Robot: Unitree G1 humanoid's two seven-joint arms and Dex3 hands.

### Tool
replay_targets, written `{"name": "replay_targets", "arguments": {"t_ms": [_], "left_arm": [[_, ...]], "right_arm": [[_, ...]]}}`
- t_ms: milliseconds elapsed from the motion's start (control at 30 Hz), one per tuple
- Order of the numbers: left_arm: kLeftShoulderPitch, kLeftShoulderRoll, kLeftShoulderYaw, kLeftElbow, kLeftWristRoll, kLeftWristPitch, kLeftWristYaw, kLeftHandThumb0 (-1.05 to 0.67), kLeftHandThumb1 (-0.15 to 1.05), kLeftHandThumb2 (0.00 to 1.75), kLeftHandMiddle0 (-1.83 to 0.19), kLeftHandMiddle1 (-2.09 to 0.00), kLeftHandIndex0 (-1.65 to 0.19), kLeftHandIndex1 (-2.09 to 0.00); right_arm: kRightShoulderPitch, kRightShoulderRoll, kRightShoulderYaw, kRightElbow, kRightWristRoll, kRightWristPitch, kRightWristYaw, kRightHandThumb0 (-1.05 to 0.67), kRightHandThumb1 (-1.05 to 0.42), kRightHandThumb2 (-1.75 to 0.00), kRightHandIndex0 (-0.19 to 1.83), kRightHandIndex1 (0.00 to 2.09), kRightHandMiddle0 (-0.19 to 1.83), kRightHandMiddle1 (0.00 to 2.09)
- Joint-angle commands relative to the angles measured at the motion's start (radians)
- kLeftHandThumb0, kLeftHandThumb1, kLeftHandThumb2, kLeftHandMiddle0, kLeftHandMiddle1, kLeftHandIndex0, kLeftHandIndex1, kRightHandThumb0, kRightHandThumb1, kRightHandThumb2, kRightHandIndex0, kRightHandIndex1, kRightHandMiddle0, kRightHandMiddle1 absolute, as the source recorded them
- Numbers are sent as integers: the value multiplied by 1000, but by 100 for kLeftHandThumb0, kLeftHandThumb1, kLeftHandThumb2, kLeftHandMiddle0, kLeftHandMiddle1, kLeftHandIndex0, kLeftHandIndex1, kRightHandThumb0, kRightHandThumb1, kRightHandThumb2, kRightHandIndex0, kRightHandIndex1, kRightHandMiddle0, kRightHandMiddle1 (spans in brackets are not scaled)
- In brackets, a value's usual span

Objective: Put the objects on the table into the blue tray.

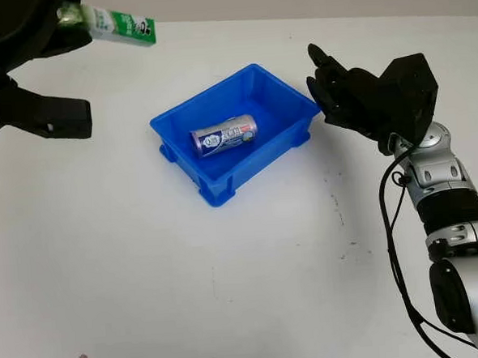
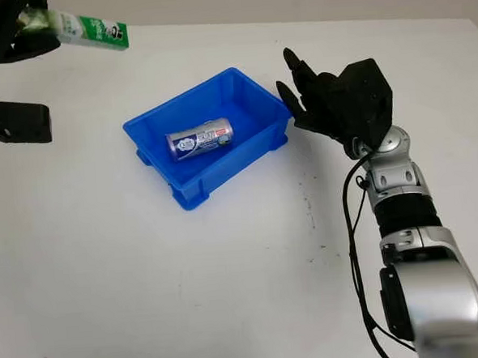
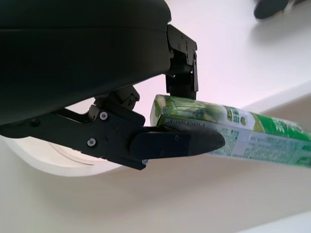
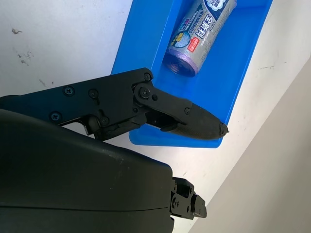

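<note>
A green and white carton (image 1: 120, 25) is held off the table at the far left, with my left hand (image 1: 60, 21) shut on its near end; the left wrist view shows black fingers (image 3: 177, 143) clamped around the carton (image 3: 233, 133). The blue tray (image 1: 287, 103) sits at the table's middle and holds a silver can (image 1: 224, 135) lying on its side. My right hand (image 1: 335, 88) is open, hovering just right of the tray's right corner with nothing in it. In the right wrist view the can (image 4: 201, 34) lies in the tray (image 4: 141, 43) beyond the fingertip.
The white table (image 1: 229, 285) stretches wide in front of and around the tray. A small dark speck (image 1: 83, 357) lies near the front left. A black cable (image 1: 393, 251) runs along my right forearm.
</note>
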Motion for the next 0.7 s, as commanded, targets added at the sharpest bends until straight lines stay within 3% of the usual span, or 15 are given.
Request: {"name": "replay_targets", "arguments": {"t_ms": [0,133,167,233,367,467,500,600,667], "left_arm": [[-19,-14,56,-37,-61,-45,-42,-47,105,55,-112,-209,-74,-209],[26,-55,153,-109,-206,-100,-213,-48,105,57,-132,-209,-80,-209],[41,-64,176,-141,-244,-96,-276,-48,105,57,-134,-209,-76,-209],[79,-85,228,-219,-325,-67,-403,-46,105,53,-121,-209,-46,-208],[153,-131,310,-385,-448,75,-639,-43,105,50,-118,-209,-50,-209],[193,-161,347,-479,-504,190,-783,-41,105,51,-122,-209,-73,-209],[200,-170,356,-496,-522,224,-831,-40,105,50,-120,-209,-79,-209],[214,-194,369,-519,-561,321,-958,-34,105,46,-104,-209,-68,-209],[220,-203,355,-518,-536,360,-980,-35,105,44,-94,-209,-70,-209]], "right_arm": [[1,-6,-2,-5,-1,-11,-4,-57,-105,-71,-19,0,-19,0],[5,-8,2,-11,-5,-7,-10,-58,-105,-70,-19,0,-19,0],[6,-8,3,-15,-5,-4,-11,-58,-105,-70,-19,0,-19,0],[8,-9,4,-19,-5,-1,-11,-58,-105,-71,-19,0,-19,0],[12,-9,3,-18,-4,-7,-10,-58,-105,-71,-19,0,-19,0],[17,-9,4,-22,-7,-12,-14,-57,-105,-71,-19,0,-19,0],[18,-8,3,-23,-6,-11,-13,-57,-105,-71,-19,0,-19,0],[21,-8,3,-30,-4,-9,-14,-57,-105,-71,-19,0,-19,0],[25,-9,5,-38,-8,-9,-17,-56,-105,-72,-19,0,-19,0]]}}
